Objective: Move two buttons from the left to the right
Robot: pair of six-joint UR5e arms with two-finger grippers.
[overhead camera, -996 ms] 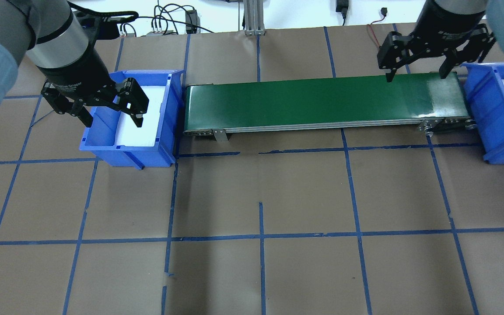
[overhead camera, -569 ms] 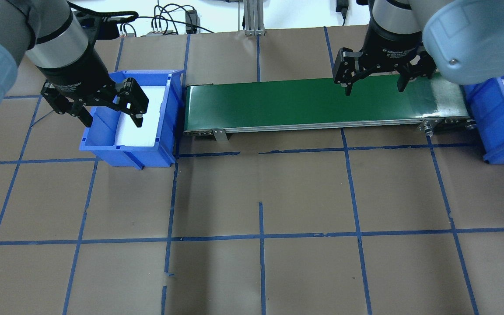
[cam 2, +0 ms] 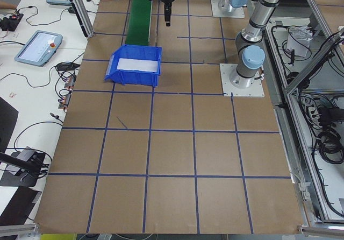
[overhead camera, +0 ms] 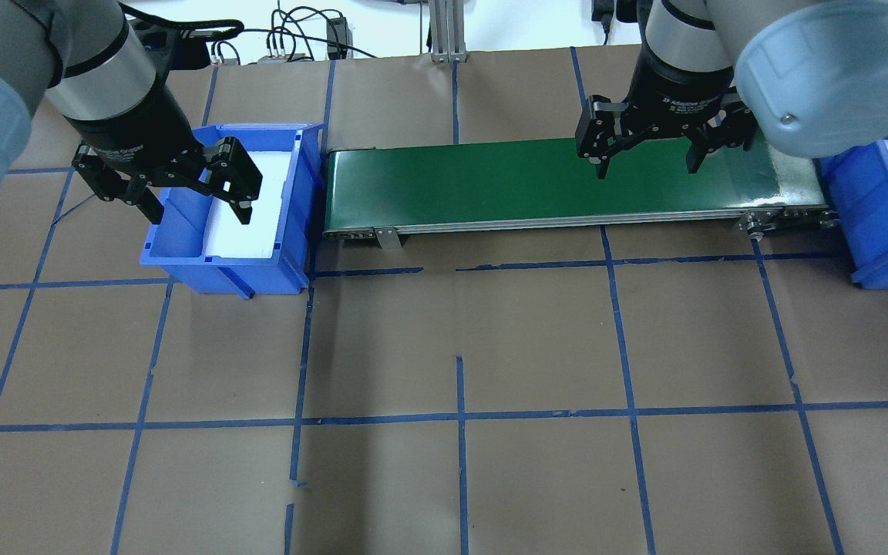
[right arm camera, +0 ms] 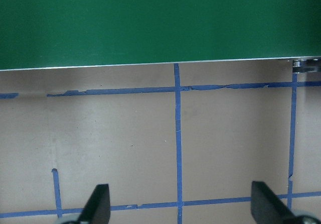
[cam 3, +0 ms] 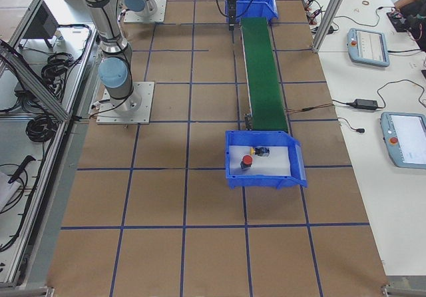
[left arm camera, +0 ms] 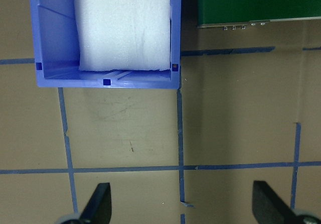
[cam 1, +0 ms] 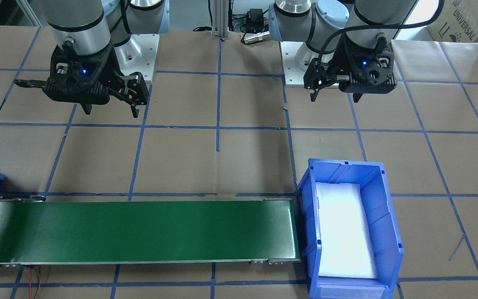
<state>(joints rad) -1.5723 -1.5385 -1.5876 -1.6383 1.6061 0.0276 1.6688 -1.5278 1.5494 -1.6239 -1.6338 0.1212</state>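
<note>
Red button [cam 3: 247, 160], yellow button [cam 3: 261, 152] in bin [cam 3: 297, 167], far from R end effector [overhead camera: 647, 169] (fingers apart)

The left gripper [overhead camera: 201, 214] hangs raised and pointing straight down, on the robot's side of the left end of the green conveyor belt [overhead camera: 490, 181]. Its jaws are spread wide and empty. The right gripper [overhead camera: 647, 168] hangs likewise by the belt's right half, jaws wide apart, holding nothing.

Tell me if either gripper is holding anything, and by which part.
Nothing is held. The left gripper and right gripper are both open and empty; the red button and yellow button lie in a blue bin.
</note>
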